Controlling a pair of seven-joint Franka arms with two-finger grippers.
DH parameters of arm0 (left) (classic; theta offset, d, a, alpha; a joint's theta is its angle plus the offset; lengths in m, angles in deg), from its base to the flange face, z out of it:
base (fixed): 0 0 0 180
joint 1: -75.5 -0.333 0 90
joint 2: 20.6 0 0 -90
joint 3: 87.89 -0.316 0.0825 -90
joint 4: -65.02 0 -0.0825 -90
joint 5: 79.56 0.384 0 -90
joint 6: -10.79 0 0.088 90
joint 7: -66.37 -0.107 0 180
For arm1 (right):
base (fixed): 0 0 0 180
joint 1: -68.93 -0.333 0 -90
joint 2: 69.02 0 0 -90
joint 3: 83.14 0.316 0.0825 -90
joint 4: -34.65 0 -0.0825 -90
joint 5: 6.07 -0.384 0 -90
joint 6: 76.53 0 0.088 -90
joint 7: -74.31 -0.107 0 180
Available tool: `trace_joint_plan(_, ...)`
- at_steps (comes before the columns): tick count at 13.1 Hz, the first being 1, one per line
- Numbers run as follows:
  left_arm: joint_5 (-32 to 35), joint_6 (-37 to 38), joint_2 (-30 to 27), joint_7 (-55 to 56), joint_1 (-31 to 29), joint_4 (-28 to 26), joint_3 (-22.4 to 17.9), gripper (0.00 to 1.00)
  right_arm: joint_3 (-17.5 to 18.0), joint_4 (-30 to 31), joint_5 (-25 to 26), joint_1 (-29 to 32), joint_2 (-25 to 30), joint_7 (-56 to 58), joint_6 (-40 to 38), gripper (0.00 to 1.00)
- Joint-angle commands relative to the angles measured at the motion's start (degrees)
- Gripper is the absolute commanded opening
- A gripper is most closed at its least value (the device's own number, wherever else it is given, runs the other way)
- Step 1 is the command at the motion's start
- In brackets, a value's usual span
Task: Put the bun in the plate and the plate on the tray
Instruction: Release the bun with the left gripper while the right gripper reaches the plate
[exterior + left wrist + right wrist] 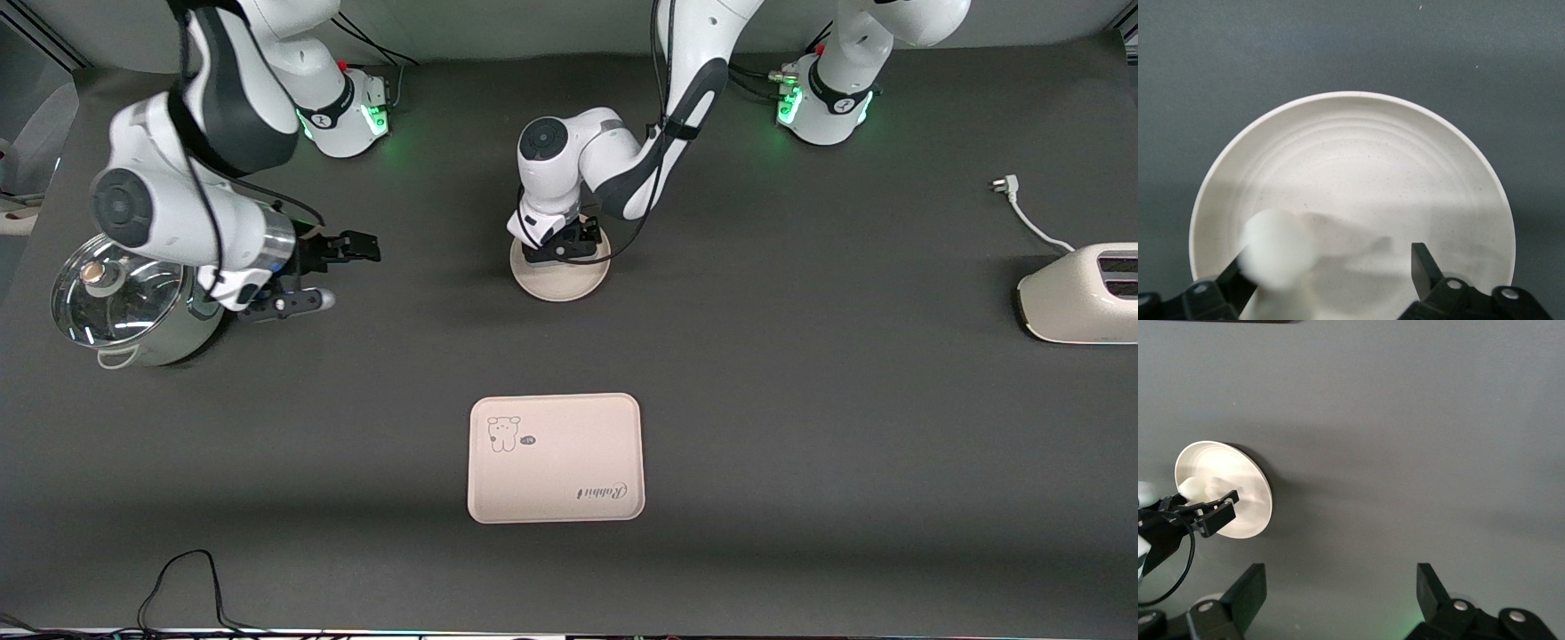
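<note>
Your left arm reaches in from its base and folds down at the elbow, so the left gripper (564,245) points straight down over the plate (560,283), low above it. Its fingers (1423,265) stand wide apart; the bun (1279,248) sits blurred against one finger, the other finger well clear of it, and nothing is clamped. Whether the bun already rests on the plate or is just above it, you cannot tell from the left wrist view. The plate lies flat on the dark table (800,427), about midway between the two arms' ends. The tray (556,458) lies nearer to the front camera than the plate, well apart from it, with nothing on it. Your right arm is moving, bent and held over its own end of the table, the right gripper (324,276) pointing mostly down beside a lidded pot (124,307), fingers spread wide and holding nothing. A toaster (1080,293) sits at the left arm's end of the table.
</note>
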Motion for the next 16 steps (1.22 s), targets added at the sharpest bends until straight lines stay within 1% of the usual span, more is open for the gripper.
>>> trace_joint_plan(1, 0.8, 1.35, -0.8, 0.93, 0.81, 0.01, -0.64, 1.0, -0.41, 1.19, -1.14, -1.36, 0.06, -2.59, 1.76, 1.0)
trace_joint_plan(4, 0.8, 1.61, -1.67, 0.4, 0.29, 0.36, -0.64, 1.0, -0.41, 0.84, -1.14, -1.27, -0.38, -2.59, 2.29, 1.0)
trace_joint_plan(5, 1.41, 3.26, -3.16, 0.05, 0.2, 0.54, -0.98, 1.0, -0.32, 0.93, -1.22, -1.45, -0.82, -2.59, 3.08, 1.0)
trace_joint_plan(7, 3.08, 10.18, -7.28, -5.46, -2.33, 4.12, -2.39, 1.0, -0.32, 1.19, -1.31, -3.11, -2.05, -2.67, 4.48, 1.0)
trace_joint_plan(8, 3.08, 13.79, -9.65, -8.53, -5.31, 5.62, -2.39, 1.0, -0.32, 1.8, -1.92, -3.29, -2.23, -2.67, 5.88, 1.0)
trace_joint_plan(9, 3.08, 16.52, -12.11, -12.05, -8.99, 6.59, -2.39, 1.0, -0.24, 3.72, -3.32, -4.17, -2.32, -2.67, 8.68, 1.0)
trace_joint_plan(10, 3.17, 18.38, -14.4, -15.3, -12.77, 7.21, -2.48, 1.0, -0.32, 6.0, -4.99, -6.7, -2.23, -2.67, 12.89, 1.0)
trace_joint_plan(11, 3.35, 19.44, -16.07, -18.2, -17.16, 7.83, -2.48, 1.0, -0.32, 8.03, -6.48, -8.38, -2.4, -3.37, 16.93, 1.0)
trace_joint_plan(13, 3.52, 20.5, -18.36, -27.67, -27.0, 8.18, -2.57, 1.0, -0.32, 12.95, -8.34, -14.95, -3.8, -8.18, 27.9, 1.0)
trace_joint_plan(14, 3.44, 20.5, -19.07, -33.64, -32.62, 8.01, -2.39, 1.0, -0.32, 13.58, -8.95, -17.86, -5.2, -11.52, 31.09, 1.0)
trace_joint_plan(15, 3.44, 20.33, -19.43, -38.83, -36.59, 7.49, -2.39, 1.0, -0.24, 13.67, -9.48, -19.36, -6.52, -13.12, 32.6, 1.0)
trace_joint_plan(16, 3.35, 20.33, -19.69, -42.19, -39.41, 7.05, -2.39, 1.0, -0.24, 14.54, -12.1, -21.12, -7.49, -13.22, 35.57, 1.0)
